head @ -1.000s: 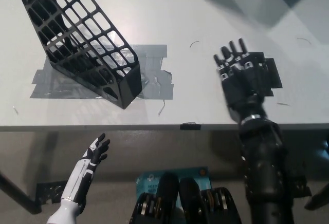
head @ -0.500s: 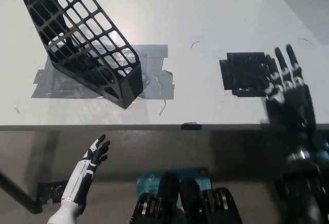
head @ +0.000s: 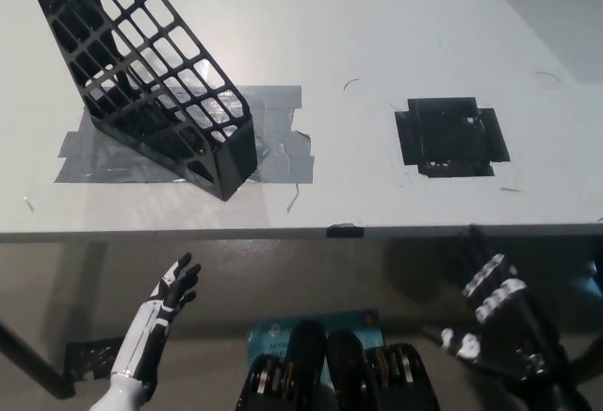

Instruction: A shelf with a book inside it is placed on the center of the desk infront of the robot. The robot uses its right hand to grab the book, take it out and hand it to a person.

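On the white desk (head: 396, 34), upper left, the black lattice shelf (head: 141, 67) stands on grey tape (head: 273, 147); no book shows inside it. Black tape (head: 450, 138) marks the right side. Below the desk edge, both the right robot hand (head: 499, 321) and the left robot hand (head: 174, 284) hang released, fingers spread.

a teal label with printed lettering below the desk

A white desk (head: 377, 34) fills the view; grey tape (head: 273, 152) and a black tape patch (head: 450, 136) mark it; dim floor (head: 57, 288) lies below.
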